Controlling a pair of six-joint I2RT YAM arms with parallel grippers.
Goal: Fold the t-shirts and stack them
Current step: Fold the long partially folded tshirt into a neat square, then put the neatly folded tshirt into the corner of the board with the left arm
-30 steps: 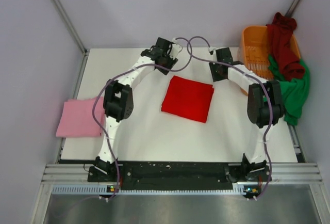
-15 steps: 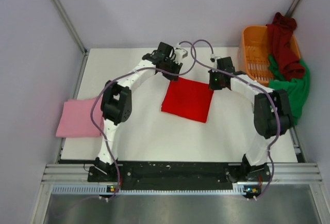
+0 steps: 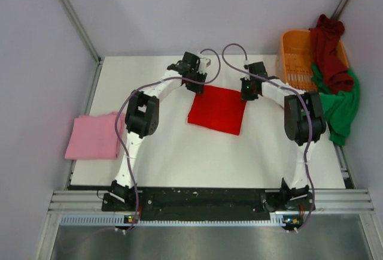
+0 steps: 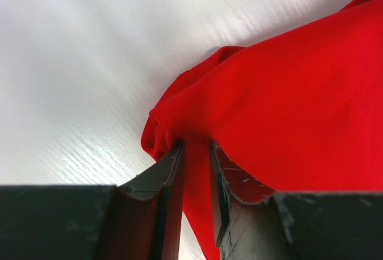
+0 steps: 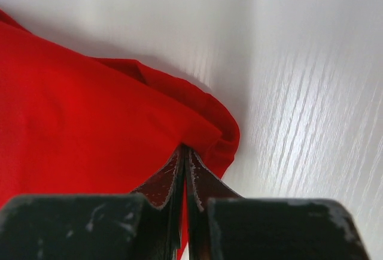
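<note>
The bright red t-shirt [image 3: 217, 111] lies folded into a rough square at the table's middle. My left gripper [image 3: 197, 86] is at its far left corner. In the left wrist view the left gripper [image 4: 196, 152] is slightly open at a bunched fold of the red t-shirt [image 4: 287, 104]. My right gripper [image 3: 245, 93] is at the far right corner. In the right wrist view the right gripper [image 5: 185, 152] is pinched tight on the red t-shirt's [image 5: 78, 122] edge. A folded pink t-shirt [image 3: 93, 137] lies at the left table edge. Its graphic is hidden.
An orange slotted basket [image 3: 293, 62] stands at the back right. A maroon t-shirt [image 3: 329, 50] hangs over its rim and a green t-shirt [image 3: 342, 107] spills beside it onto the table's right edge. Grey walls enclose the white table [image 3: 179, 152].
Both grippers have moved in and down onto the far corners of the red t-shirt and the right one has closed on its corner. The right arm's elbow has swung inward.
</note>
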